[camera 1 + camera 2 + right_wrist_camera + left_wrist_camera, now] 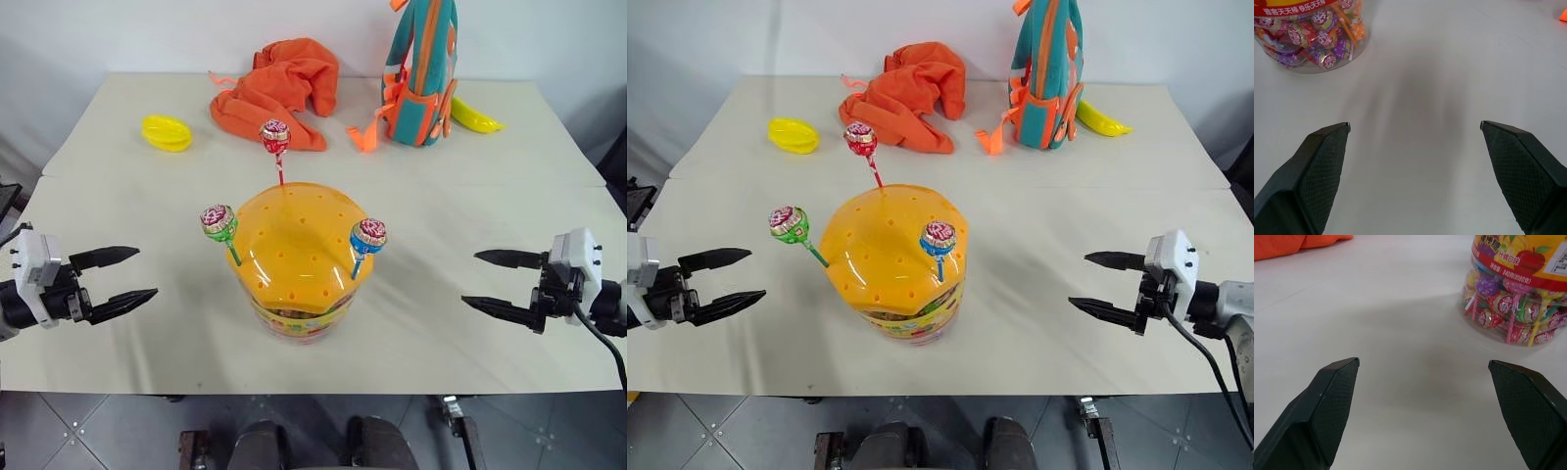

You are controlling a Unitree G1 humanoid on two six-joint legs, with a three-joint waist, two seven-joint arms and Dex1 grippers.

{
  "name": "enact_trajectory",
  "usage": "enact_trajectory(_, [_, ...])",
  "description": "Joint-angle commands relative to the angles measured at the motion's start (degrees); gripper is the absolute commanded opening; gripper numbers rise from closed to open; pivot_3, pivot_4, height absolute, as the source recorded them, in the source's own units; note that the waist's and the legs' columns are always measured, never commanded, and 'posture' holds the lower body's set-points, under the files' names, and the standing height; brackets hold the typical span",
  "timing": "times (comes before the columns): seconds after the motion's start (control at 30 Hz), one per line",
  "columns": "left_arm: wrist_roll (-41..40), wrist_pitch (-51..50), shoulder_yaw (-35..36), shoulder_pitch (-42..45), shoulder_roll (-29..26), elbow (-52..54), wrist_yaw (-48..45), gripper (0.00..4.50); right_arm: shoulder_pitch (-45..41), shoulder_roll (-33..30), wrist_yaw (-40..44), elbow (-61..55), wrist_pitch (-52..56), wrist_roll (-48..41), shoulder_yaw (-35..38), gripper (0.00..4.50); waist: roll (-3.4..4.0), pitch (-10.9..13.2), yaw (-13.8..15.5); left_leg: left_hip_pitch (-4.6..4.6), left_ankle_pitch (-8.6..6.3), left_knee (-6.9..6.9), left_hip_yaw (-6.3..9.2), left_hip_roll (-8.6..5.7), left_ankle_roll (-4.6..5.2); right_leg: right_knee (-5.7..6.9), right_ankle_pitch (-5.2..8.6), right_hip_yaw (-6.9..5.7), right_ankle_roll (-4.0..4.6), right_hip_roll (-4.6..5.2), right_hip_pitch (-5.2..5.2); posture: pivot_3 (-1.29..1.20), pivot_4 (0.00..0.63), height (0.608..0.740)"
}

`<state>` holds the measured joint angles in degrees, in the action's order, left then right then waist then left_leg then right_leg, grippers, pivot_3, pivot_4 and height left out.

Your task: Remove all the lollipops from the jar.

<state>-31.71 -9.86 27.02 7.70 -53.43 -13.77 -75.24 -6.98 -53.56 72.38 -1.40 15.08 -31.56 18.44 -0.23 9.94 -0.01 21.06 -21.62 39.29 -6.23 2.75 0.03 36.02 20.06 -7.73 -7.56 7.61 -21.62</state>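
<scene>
Orange-lidded jar mid-counter, we note three lollipops seated in lid; left tool, right tool both released, empty.

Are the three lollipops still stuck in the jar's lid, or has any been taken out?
All three are in: the lollipops stand by their sticks in holes of the jar lid's orange dome, none lying on the table.

We hold our left gripper and right gripper low at either side, both pointing inward toward each other, fingers spread wide apart, gripping nothing.
</scene>
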Motion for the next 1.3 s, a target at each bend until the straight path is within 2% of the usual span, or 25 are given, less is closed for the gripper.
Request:
enact_trajectory(0.03, [-1.2,-4.0,0.4,-0.4,-2.3,2.4,-0.1,4.5,-0.9,0.3,0.0,0.4,-1.0,-0.2,0.7,4.47,0.0,0.0,0.0,0.0,0.0,0.0,0.0,0.0,0.0,0.0,0.0,0.0,0.0,0.0,0.0,0.0,0.15,0.74])
enact_trajectory(0.2, [-2.4,-11.0,1.9,1.9,-1.6,3.9,7.2,4.5,-1.7,0.2,0.2,0.8,-0.8,-0.3,0.7,4.47,0.0,0.0,0.1,0.02,0.0,0.06,0.03,0.0,0.0,0.05,0.0,0.0,0.0,0.0,-0.01,0.0,0.15,0.74])
enact_trajectory(0.33, [-2.8,-11.0,2.7,1.6,-1.5,7.3,8.2,4.5,-2.3,-0.1,0.6,1.1,-0.5,-0.5,0.8,4.47,0.0,0.0,0.0,0.03,-0.01,0.13,0.05,0.0,0.01,0.09,0.0,0.01,0.0,0.0,0.0,0.0,0.15,0.74])
enact_trajectory(0.43, [-5.5,-11.9,3.9,1.6,-2.3,9.4,5.5,4.5,-3.6,-0.8,1.0,0.3,0.9,-1.8,1.3,4.47,0.0,0.0,-0.1,0.04,-0.01,0.19,0.06,0.01,0.01,0.14,0.0,0.01,0.0,0.0,-0.01,0.0,0.15,0.74])
enact_trajectory(0.6, [-9.2,-12.7,5.0,6.7,-3.5,11.4,3.5,4.5,-6.2,-2.3,2.2,-2.2,4.1,-5.2,2.8,4.47,0.0,0.0,0.2,0.1,-0.01,0.38,0.11,0.03,0.01,0.26,0.0,0.01,0.0,0.0,-0.01,0.0,0.15,0.74])
enact_trajectory(0.73, [-11.6,-14.6,2.8,12.5,-4.0,13.2,2.7,4.5,-8.3,-2.1,1.3,-4.5,8.1,-9.3,4.0,4.47,0.0,0.0,0.3,0.12,-0.06,0.57,0.17,0.03,0.04,0.47,0.0,0.03,0.0,0.01,0.0,0.0,0.15,0.74])
enact_trajectory(0.97, [-14.9,-18.9,-5.1,23.2,-3.0,17.8,0.4,4.5,-6.0,-2.5,2.2,-8.4,10.0,-11.5,5.9,4.47,0.0,0.0,0.7,0.17,-0.08,0.7,0.23,0.0,0.07,0.58,0.0,0.04,0.0,0.01,0.0,0.0,0.15,0.74])
enact_trajectory(1.13, [-18.6,-22.3,-9.0,25.1,-2.6,23.9,-2.2,4.5,-3.5,-2.9,2.7,-10.9,11.2,-13.2,8.4,4.47,0.0,0.0,0.8,0.16,-0.08,0.71,0.22,0.0,0.07,0.59,0.0,0.07,0.0,0.01,0.0,0.0,0.15,0.74])
enact_trajectory(1.3, [-23.2,-25.3,-9.7,25.7,-0.1,28.4,-0.7,4.5,-2.0,-2.9,2.4,-15.6,14.4,-18.0,10.9,4.47,0.0,0.0,0.9,0.16,-0.08,0.73,0.26,0.0,0.07,0.59,0.0,0.1,0.0,0.0,0.0,0.0,0.15,0.74])
